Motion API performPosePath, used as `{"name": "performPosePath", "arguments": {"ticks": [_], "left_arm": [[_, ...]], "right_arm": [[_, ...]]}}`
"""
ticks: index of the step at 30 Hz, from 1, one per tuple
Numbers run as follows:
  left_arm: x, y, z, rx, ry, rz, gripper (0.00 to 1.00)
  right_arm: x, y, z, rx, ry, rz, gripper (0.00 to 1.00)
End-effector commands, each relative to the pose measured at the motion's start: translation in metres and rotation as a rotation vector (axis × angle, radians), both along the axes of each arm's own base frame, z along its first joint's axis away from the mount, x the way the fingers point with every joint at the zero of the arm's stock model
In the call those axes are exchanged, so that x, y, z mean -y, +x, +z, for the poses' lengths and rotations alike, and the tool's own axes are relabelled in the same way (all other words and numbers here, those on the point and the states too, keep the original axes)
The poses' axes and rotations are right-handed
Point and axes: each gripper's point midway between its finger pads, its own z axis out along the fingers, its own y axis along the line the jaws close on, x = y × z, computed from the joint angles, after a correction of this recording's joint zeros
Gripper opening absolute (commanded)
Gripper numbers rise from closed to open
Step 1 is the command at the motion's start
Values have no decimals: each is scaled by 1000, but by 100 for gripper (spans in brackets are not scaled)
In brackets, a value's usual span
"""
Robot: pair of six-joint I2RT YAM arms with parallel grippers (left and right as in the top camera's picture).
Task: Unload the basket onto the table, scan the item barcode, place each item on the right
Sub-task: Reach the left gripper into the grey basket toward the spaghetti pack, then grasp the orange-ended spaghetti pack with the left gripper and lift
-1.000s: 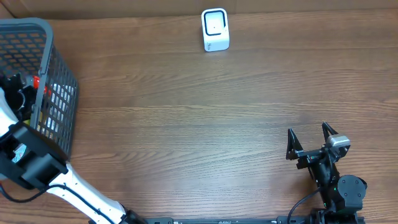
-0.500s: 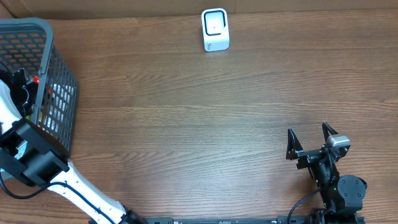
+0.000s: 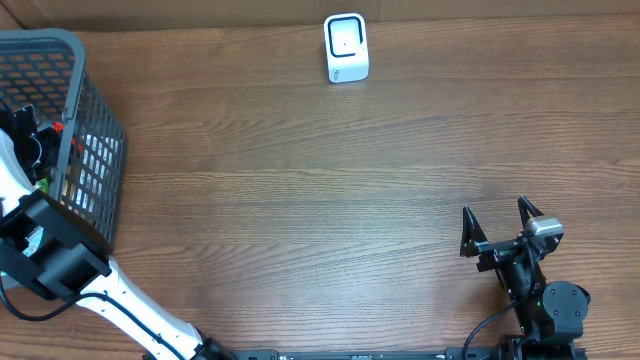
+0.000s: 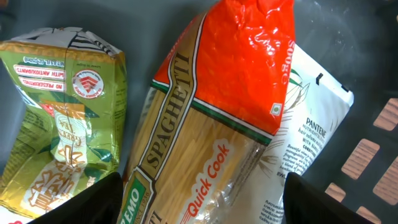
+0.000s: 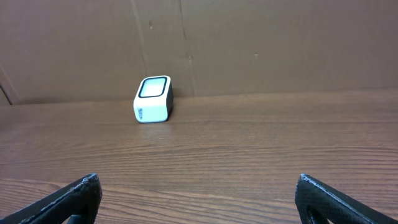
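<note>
**Item:** spaghetti packet [image 4: 205, 124], orange top with a clear window. It lies flat in the wire basket [image 3: 98, 120] at the left edge of the table [image 3: 300, 210]. No barcode shows on its upper face.

**Beside it in the basket:** green tea pouch [image 4: 62, 106] on its left. A white Pantene sachet [image 4: 311, 130] is tucked partly under its right side.

**Left gripper** [image 4: 202, 183]: down inside the basket, fingers spread with one on each side of the packet and not clamped on it. The wrist view does not settle whether a pad grazes the wrapper.

**Right gripper** [image 3: 494, 210]: near right of the table, fingers spread wide and holding nothing.

**Scanner** [image 3: 346, 47]: small white unit at the far edge, about centre, well apart from the basket.

**Step in hand:** judged to be the pick from the basket, so the task is at an early stage.

**Next move calls for:**
- closing across the packet's width
- lifting it clear of the basket wall
- finding the barcode face and turning it to the scanner window
</note>
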Motion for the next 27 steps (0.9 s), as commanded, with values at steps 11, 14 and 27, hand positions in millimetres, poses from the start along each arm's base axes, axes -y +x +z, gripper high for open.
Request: {"name": "performPosePath", "arguments": {"ticks": [11, 14, 27], "left_arm": [[-7, -27, -34, -104, 11, -10, 72], [-3, -30, -47, -116, -2, -15, 71], [-8, -34, -31, -129, 41, -7, 4]], "right_arm": [[1, 0, -2, 4, -3, -7, 100], [1, 0, -2, 4, -3, -7, 100], [1, 0, -2, 4, -3, -8, 100]]}}
